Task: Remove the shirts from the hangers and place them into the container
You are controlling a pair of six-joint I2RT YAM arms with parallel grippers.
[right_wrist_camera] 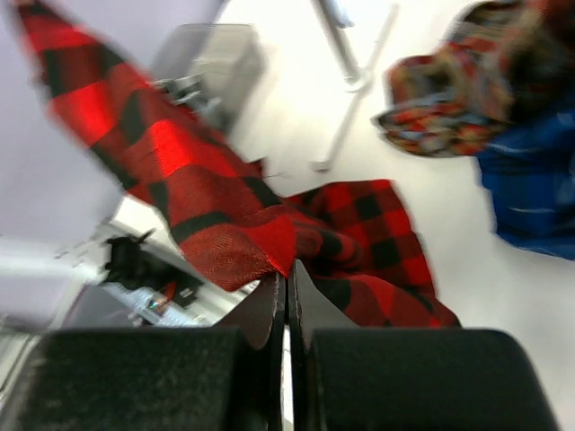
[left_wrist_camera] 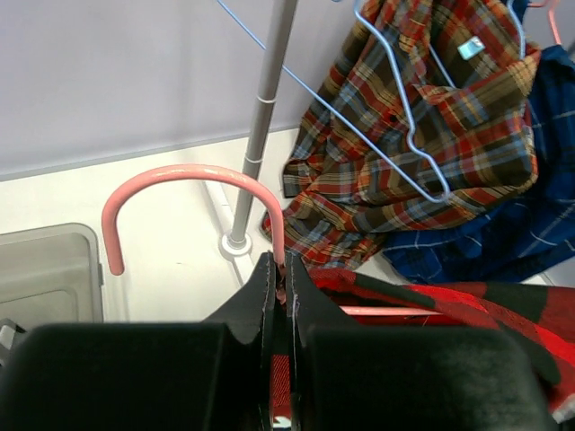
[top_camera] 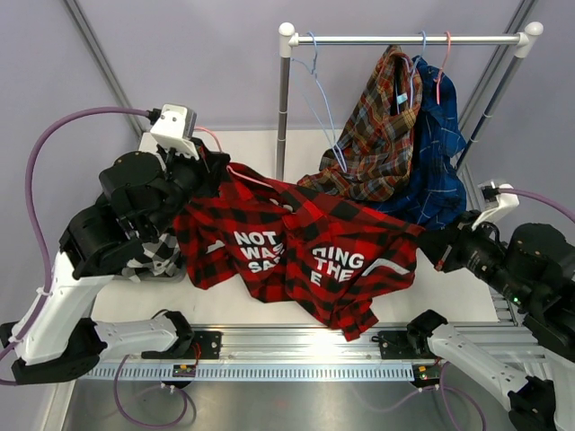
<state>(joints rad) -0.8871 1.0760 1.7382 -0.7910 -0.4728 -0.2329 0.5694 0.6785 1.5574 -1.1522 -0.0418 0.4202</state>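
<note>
From above, the red shirt (top_camera: pixel 305 242) was stretched out long from left to right over the surface (top_camera: pixel 449 287), with one arm at each end. The left arm (top_camera: pixel 126 206) had the far-left end, where a bit of the pink hanger (top_camera: pixel 256 180) stuck out. The right arm (top_camera: pixel 503 260) had the right end. A black-and-white shirt (top_camera: pixel 153 258) lay under the left arm. On the rail (top_camera: pixel 404 39) at the far side hung a tartan shirt (top_camera: pixel 382 135) and a blue shirt (top_camera: pixel 440 171), right next to each other.

From the left wrist, the left fingers (left_wrist_camera: pixel 252 310) were clenched on the pink hanger just under its hook. The hook curved up and over to the left. The red shirt trailed off to the right of the fingers. The bin (left_wrist_camera: pixel 45 260) sat just left of them, so I think the left arm was the nearer one to it.

From the right wrist, the picture was blurry. The right fingers (right_wrist_camera: pixel 265 310) were clenched on an edge of the red shirt. The shirt ran away from them to the far left, toward the bin.

I think the next move turned on this line. The hanger was at the left end and the right fingers at the other. So a pull to the right should slide the shirt off the hanger.
</note>
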